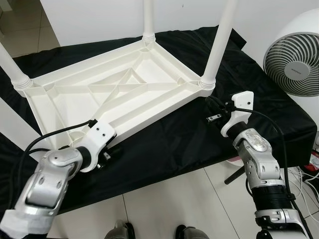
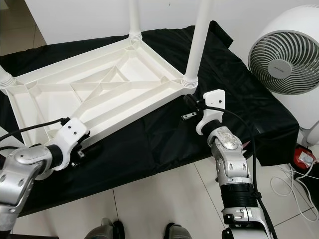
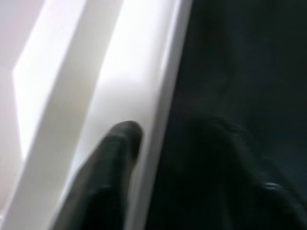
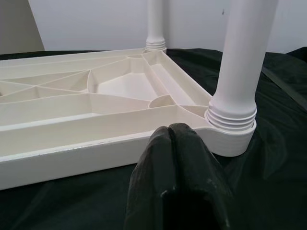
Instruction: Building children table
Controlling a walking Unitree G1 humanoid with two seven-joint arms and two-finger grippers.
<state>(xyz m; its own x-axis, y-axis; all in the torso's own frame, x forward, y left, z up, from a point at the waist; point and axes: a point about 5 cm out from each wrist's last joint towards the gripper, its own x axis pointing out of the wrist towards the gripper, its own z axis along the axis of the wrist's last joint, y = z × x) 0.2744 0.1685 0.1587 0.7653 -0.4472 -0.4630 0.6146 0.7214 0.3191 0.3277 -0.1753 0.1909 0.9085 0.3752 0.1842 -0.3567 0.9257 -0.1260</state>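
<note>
1. Four white legs stand up from the upturned tabletop (image 1: pixel 124 94), which lies ribbed underside up on a black cloth (image 1: pixel 199 134); the fourth corner socket, nearest the left gripper (image 1: pixel 107 154), holds a leg too.
2. Seen from the left gripper, the tabletop's near rim lies right against it: in the left wrist view one black finger (image 3: pixel 117 158) rests on the white rim, with the cloth just beside it. Whether those fingers are spread or pinching cannot be told.
3. Ahead of the right gripper (image 4: pixel 175 143) stands the near right leg (image 4: pixel 240 72), upright in its threaded corner socket, close to the fingertips but apart from them. The fingers are pressed together, holding nothing.
4. The tabletop's long axis runs from the left gripper's corner across towards the near right leg; all four legs point straight up.
5. Both silver arms reach forward and down. The left forearm angles in to the near left corner; the right forearm rises to a bent wrist beside the right corner.
6. A white fan (image 1: pixel 294 55) stands beyond the right arm.
</note>
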